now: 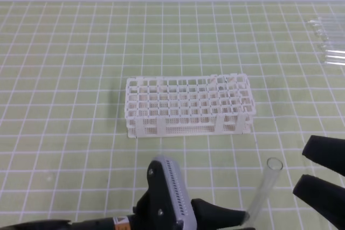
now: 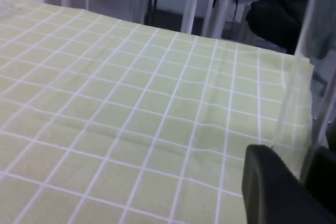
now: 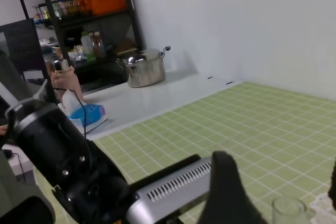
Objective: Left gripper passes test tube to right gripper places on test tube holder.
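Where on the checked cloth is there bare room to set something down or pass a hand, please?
Bare cloth lies left of the test tube holder and behind it to the far edge. The near middle and right are crowded: the left gripper holds the test tube upright there, with the right gripper open beside it. Spare tubes fill the far right corner.

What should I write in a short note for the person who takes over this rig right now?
Left end effector: shut on the test tube, holding its lower end; the open rim points up.
Right end effector: open, just right of the tube, not touching it.
Test tube holder: on the checked cloth, no tube seen in it.
Done: tube lifted and presented.
Left: handover to the right end effector, then placing in the holder.
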